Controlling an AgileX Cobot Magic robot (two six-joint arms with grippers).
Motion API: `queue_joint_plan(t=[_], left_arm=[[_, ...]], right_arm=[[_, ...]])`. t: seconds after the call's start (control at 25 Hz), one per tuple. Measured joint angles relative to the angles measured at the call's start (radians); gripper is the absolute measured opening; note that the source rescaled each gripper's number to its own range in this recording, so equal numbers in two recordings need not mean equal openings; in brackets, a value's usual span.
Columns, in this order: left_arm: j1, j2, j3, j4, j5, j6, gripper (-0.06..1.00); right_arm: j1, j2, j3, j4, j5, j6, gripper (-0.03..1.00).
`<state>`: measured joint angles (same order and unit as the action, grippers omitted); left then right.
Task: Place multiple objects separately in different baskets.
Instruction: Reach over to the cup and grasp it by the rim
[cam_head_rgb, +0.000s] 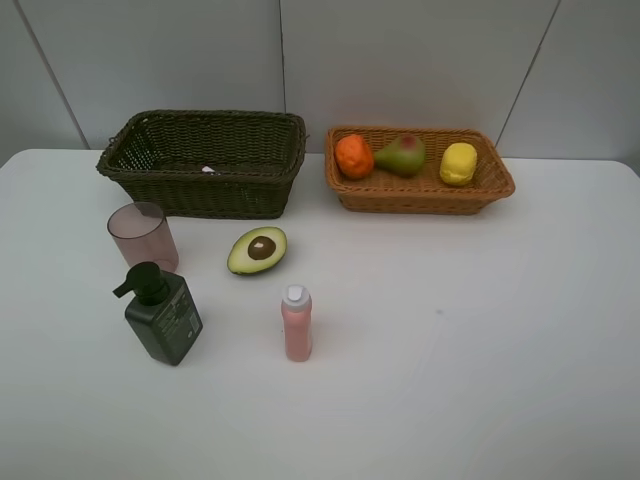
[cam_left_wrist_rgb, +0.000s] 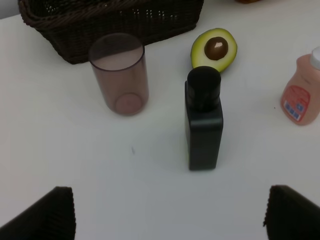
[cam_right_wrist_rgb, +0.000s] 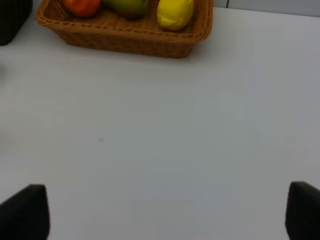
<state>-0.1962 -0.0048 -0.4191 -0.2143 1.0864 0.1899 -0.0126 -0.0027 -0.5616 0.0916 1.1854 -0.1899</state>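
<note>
The orange-tan basket (cam_head_rgb: 418, 190) at the back right holds an orange (cam_head_rgb: 353, 155), a red-green pear (cam_head_rgb: 402, 154) and a yellow lemon (cam_head_rgb: 459, 163). To its left, the dark green-brown basket (cam_head_rgb: 205, 185) has a small white thing (cam_head_rgb: 207, 169) inside. In front of it on the table stand a pink cup (cam_head_rgb: 144, 237), an avocado half (cam_head_rgb: 258, 250), a dark pump bottle (cam_head_rgb: 162, 314) and a small pink bottle (cam_head_rgb: 297, 323). My left gripper (cam_left_wrist_rgb: 170, 215) is open, short of the pump bottle (cam_left_wrist_rgb: 203, 120). Open too, my right gripper (cam_right_wrist_rgb: 167, 212) hovers over bare table, well short of the orange-tan basket (cam_right_wrist_rgb: 125, 42).
The white table (cam_head_rgb: 480, 330) ends at a pale panelled wall behind the baskets. Neither arm shows in the exterior high view.
</note>
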Motion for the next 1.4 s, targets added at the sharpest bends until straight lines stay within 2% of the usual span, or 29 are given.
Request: queue_joint_plan(t=[0.28,0.56,1.04,1.4], left_arm=[[0.0,0.0,0.0,0.0,0.0,0.0,1.0],[0.0,0.0,0.0,0.0,0.0,0.0,1.0],[0.0,0.0,0.0,0.0,0.0,0.0,1.0],[0.0,0.0,0.0,0.0,0.0,0.0,1.0]], right_arm=[[0.0,0.0,0.0,0.015,0.017,0.0,1.0],[0.0,0.0,-0.002,0.103,0.029,0.0,1.0],[0.0,0.0,-0.002,0.104,0.03,-0.001,1.0],[0.0,-0.001,0.036,0.065,-0.108,-0.049,1.0]])
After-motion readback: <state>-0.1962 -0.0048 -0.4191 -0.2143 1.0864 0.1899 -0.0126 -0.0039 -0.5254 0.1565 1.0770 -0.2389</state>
